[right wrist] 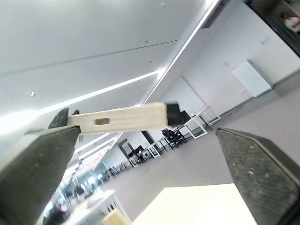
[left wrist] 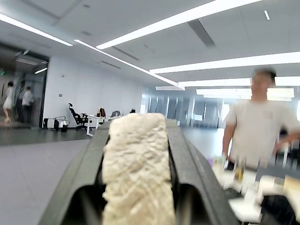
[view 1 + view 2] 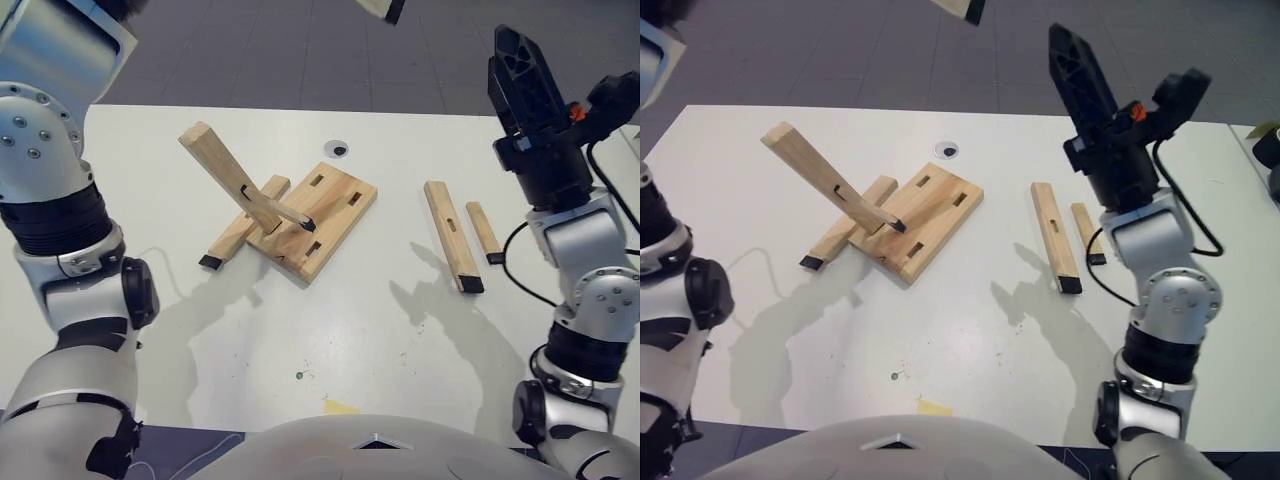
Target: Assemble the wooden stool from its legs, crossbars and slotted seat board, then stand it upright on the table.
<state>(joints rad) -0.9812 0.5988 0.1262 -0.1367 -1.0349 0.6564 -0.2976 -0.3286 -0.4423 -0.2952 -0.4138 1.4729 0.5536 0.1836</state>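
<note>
The slotted seat board (image 3: 325,215) lies flat mid-table. One wooden leg (image 3: 228,170) stands tilted in it, leaning to the left. A second leg (image 3: 238,235) lies flat against the board's left edge. To the right lie a black-tipped leg (image 3: 452,236) and a short crossbar (image 3: 484,231). My right gripper (image 1: 147,140) is raised high above the table's right side, open and holding nothing; it also shows as (image 3: 520,70). My left gripper (image 2: 138,124) is up in the air, shut on another leg (image 1: 119,119), whose black-tipped end (image 3: 385,8) shows above the table's far edge.
A round cable hole (image 3: 340,150) sits in the white table (image 3: 400,330) just behind the board. A black cable (image 3: 512,250) runs along the right side by the crossbar. A yellow scrap (image 3: 340,407) lies at the near edge.
</note>
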